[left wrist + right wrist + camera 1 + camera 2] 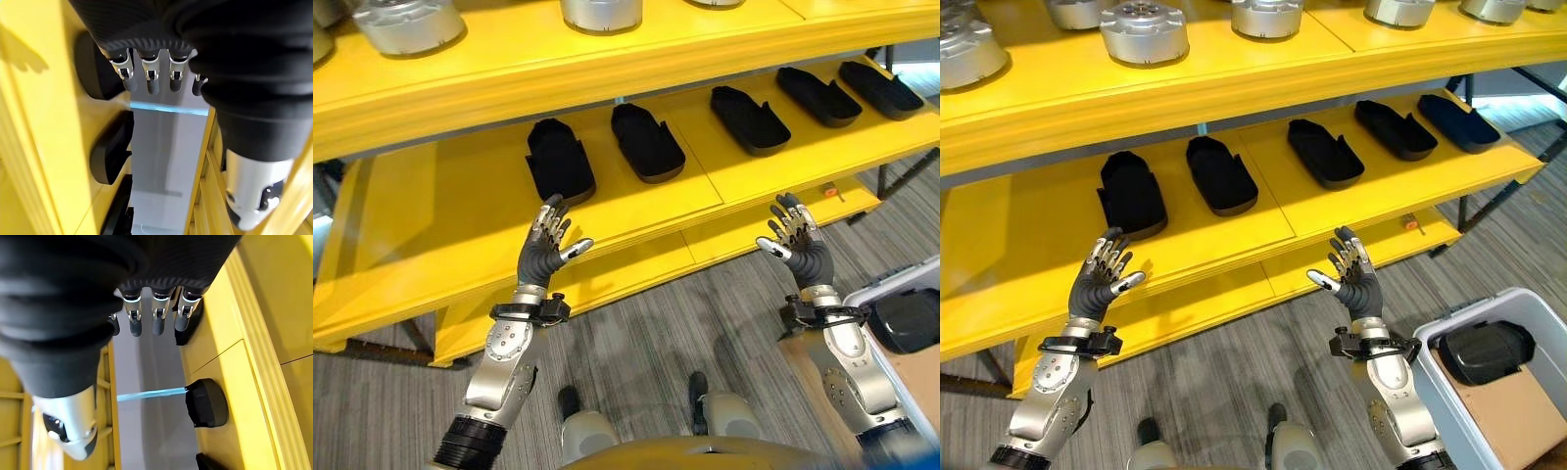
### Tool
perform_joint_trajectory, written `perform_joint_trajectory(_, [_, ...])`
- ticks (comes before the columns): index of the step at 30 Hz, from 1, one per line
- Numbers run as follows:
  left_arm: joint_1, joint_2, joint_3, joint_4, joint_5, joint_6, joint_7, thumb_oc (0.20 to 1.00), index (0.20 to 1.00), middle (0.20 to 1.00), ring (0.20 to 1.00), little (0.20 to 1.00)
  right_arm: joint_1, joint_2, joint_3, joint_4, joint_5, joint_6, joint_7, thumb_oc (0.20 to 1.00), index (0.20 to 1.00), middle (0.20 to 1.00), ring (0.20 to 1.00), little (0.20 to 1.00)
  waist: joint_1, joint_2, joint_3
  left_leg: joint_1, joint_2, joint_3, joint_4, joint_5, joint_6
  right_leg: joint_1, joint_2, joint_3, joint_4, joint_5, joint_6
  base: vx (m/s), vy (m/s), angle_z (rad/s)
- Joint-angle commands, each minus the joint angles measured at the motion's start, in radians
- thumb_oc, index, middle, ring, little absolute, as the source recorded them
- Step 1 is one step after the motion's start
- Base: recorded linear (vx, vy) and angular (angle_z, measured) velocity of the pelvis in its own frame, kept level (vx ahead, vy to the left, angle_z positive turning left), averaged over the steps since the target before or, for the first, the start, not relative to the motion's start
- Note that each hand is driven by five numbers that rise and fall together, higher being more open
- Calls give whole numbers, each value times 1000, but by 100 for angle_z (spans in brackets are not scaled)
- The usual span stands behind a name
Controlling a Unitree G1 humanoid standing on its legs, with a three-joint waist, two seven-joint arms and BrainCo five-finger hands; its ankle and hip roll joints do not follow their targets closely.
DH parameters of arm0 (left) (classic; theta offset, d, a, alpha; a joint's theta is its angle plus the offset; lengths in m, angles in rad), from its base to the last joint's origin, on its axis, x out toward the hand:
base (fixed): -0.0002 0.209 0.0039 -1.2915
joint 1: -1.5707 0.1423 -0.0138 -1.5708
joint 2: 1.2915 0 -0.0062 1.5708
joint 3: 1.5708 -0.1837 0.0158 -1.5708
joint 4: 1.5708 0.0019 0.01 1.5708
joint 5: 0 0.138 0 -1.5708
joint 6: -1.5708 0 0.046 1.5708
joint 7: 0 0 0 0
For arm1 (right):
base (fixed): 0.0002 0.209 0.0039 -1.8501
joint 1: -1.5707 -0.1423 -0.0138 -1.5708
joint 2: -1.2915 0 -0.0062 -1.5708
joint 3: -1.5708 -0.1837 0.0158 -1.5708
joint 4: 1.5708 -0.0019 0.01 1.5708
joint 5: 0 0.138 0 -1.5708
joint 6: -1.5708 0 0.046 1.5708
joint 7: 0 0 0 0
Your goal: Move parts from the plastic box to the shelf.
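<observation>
Black parts (1222, 174) sit in a row on the yellow shelf (1028, 235), another in the plastic box (1538, 313). Left robot hand (544, 245) and right robot hand (800, 241) hover before the shelf, fingers released, empty.

The left hand (161, 34) hangs empty with fingers (152, 81) relaxed at twelve o'clock, black parts (110, 152) lining the yellow shelf (49, 147) toward one.

Five parts (1221, 174) sit in a row on the middle shelf (1028, 245) at twelve o'clock; plastic box (1449, 397) holding one part (1484, 352) at four o'clock.
</observation>
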Motion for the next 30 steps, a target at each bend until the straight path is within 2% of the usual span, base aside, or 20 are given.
perform_joint_trajectory(1, [17,26,59,-34,28,-37,-11,1000,1000,1000,1000,1000,-7,24,-41,-45,-31,-48,16,1000,1000,1000,1000,1000,28,-68,-26,-84,-199,-204,1,-17,-76,165,-8,29,-229,57,17,42,-43,-37])
perform_joint_trajectory(4, [24,16,58,-28,47,-35,-26,1000,1000,1000,1000,1000,-2,36,-41,-29,-22,-36,48,1000,1000,1000,1000,1000,38,-72,-54,-63,-354,-268,-40,-78,-21,167,16,41,-264,93,18,62,-21,-56])
perform_joint_trajectory(5, [24,16,58,-28,48,-35,-26,1000,1000,1000,1000,1000,-1,36,-41,-29,-22,-36,48,1000,1000,1000,1000,1000,37,-73,-53,-59,-356,-268,-41,-80,-18,172,14,40,-268,92,20,53,7,-69])
perform_joint_trajectory(7, [19,17,53,-30,57,-33,-29,1000,1000,1000,1000,1000,-8,43,-32,-20,-15,-29,61,1000,1000,1000,1000,1000,43,-73,-64,-60,-432,-322,-57,-82,5,165,36,56,-288,113,18,31,5,-64])
perform_joint_trajectory(8, [14,9,38,-24,57,-30,-31,1000,1000,1000,1000,1000,-27,71,4,-9,31,-21,74,1000,1000,1000,1000,1000,43,-75,-76,-51,-467,-384,-63,-89,26,152,72,106,-310,120,19,44,29,-40])
perform_joint_trajectory(12, [7,12,25,-40,44,-30,-40,1000,1000,1000,1000,1000,-24,75,6,-20,51,-17,80,1000,1000,1000,1000,1000,32,-89,-99,-23,-455,-353,-93,-90,34,156,73,123,-310,118,21,82,66,-35])
perform_joint_trajectory(16, [-4,29,27,-42,61,-40,-29,1000,1000,1000,1000,1000,-63,77,26,-6,51,-11,76,1000,1000,1000,1000,1000,26,-91,-85,0,-454,-284,-82,-122,49,163,64,176,-304,136,30,78,77,-43])
perform_joint_trajectory(18, [-4,29,27,-41,61,-41,-29,1000,1000,1000,1000,1000,-63,77,26,-6,51,-11,76,1000,1000,1000,1000,1000,30,-92,-83,1,-453,-280,-81,-124,50,164,64,180,-304,136,30,32,51,-65])
perform_joint_trajectory(21, [-29,43,23,-36,68,-50,-15,1000,1000,1000,1000,1000,-93,86,45,8,52,-8,70,1000,1000,1000,1000,1000,15,-81,-62,8,-445,-217,-52,-154,63,129,67,233,-231,124,33,32,97,-48])
perform_joint_trajectory(23, [-39,48,23,-32,68,-52,-8,1000,1000,1000,1000,1000,-108,93,59,8,48,-3,68,1000,1000,1000,1000,1000,16,-76,-45,7,-436,-185,-35,-169,70,97,71,240,-172,111,40,0,73,-58])
perform_joint_trajectory(24, [-45,50,31,-36,66,-53,4,1000,1000,1000,1000,1000,-113,102,67,6,42,-3,69,1000,1000,1000,1000,1000,30,-67,-27,11,-422,-159,-24,-189,77,74,58,192,-91,73,51,3,60,-75])
perform_joint_trajectory(25, [-47,53,34,-29,66,-54,4,1000,1000,1000,1000,1000,-114,105,69,7,38,1,71,1000,1000,1000,1000,1000,32,-64,-23,16,-416,-145,-28,-190,75,50,47,167,-62,80,63,59,63,-125])
perform_joint_trajectory(26, [-50,52,31,-25,71,-53,11,1000,1000,1000,1000,1000,-121,116,79,9,25,4,68,1000,1000,1000,1000,1000,36,-56,-10,45,-399,-99,-40,-202,72,10,-16,64,-16,108,95,58,37,-118])
perform_joint_trajectory(27, [-51,52,30,-24,71,-53,11,1000,1000,1000,1000,1000,-121,116,79,8,24,5,68,1000,1000,1000,1000,1000,36,-56,-8,48,-399,-99,-42,-201,72,11,-16,65,-14,106,95,73,18,-93])
perform_joint_trajectory(28, [-44,54,31,-30,70,-54,13,1000,1000,1000,1000,1000,-132,120,88,15,17,7,61,1000,1000,1000,1000,1000,37,-50,-1,65,-387,-67,-51,-209,66,-9,-66,6,-29,137,103,82,-55,-83])
perform_joint_trajectory(29, [-29,52,40,-36,56,-52,9,1000,1000,1000,1000,1000,-153,119,92,23,8,11,58,1000,1000,1000,1000,1000,37,-33,15,98,-355,-24,-68,-222,49,-51,-130,-68,-85,173,105,76,-57,-101])
perform_joint_trajectory(30, [-29,52,41,-36,56,-52,8,1000,1000,1000,1000,1000,-154,119,93,23,8,11,57,1000,1000,1000,1000,1000,38,-33,15,97,-355,-22,-70,-219,49,-50,-129,-67,-92,179,104,113,-85,-105])
